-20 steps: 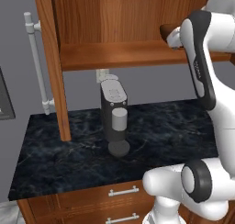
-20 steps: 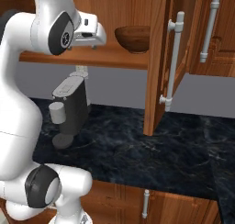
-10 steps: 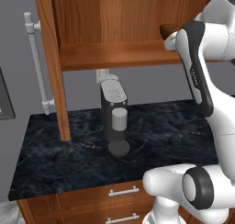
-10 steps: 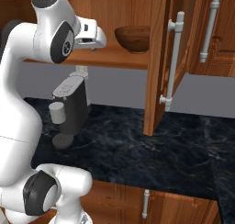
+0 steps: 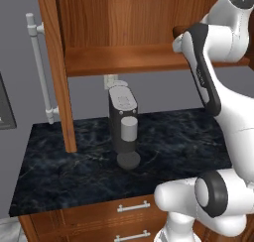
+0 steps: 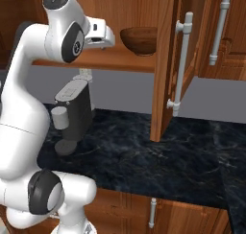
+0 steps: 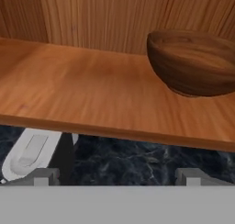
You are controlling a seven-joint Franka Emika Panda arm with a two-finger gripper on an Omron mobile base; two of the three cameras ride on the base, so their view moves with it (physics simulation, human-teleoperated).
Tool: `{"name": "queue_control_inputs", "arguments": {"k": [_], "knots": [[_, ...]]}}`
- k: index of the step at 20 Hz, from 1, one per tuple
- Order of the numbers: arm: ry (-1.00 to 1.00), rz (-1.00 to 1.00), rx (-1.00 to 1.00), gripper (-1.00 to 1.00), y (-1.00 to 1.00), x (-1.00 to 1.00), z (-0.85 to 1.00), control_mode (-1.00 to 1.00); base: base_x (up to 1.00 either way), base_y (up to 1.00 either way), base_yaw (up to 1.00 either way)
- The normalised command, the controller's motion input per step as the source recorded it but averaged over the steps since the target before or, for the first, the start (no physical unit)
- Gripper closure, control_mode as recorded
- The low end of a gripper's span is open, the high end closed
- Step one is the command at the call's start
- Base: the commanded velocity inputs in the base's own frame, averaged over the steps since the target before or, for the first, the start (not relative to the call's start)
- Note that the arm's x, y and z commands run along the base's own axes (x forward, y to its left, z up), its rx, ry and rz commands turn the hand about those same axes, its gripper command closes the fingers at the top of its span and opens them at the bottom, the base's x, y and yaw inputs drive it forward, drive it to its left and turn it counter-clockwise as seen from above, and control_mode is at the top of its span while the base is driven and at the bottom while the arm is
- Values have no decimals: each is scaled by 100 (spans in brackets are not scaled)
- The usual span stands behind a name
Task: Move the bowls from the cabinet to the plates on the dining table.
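A dark coffee machine [image 6: 74, 113] is standing on the black marble bench [image 6: 158, 156] beneath the cabinet [image 6: 168, 60]. The hand [image 6: 98, 35] is hovering at the shelf's [image 7: 92, 99] front edge, its fingers [image 7: 43, 176] spread apart and gripping nothing. The reddish-brown bowl [image 7: 193, 62] is sitting upright on the shelf, just right of the hand, beside the open door.

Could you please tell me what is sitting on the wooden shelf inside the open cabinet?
One reddish-brown bowl stands upright on the shelf, toward its right side. The arm and door hide parts of the shelf, so a second bowl cannot be ruled out.
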Motion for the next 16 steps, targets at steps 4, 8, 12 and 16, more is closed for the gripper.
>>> {"name": "queue_control_inputs", "arguments": {"k": [4, 8, 12, 16], "knots": [[0, 0, 0, -100, -18, 30, 2, -100, 0, 0, 0], [0, 0, 0, -100, -16, 17, 11, -100, 0, 0, 0], [0, 0, 0, -100, -10, 10, 20, -100, 0, 0, 0], [0, 0, 0, -100, -7, 6, 20, -100, 0, 0, 0]]}}
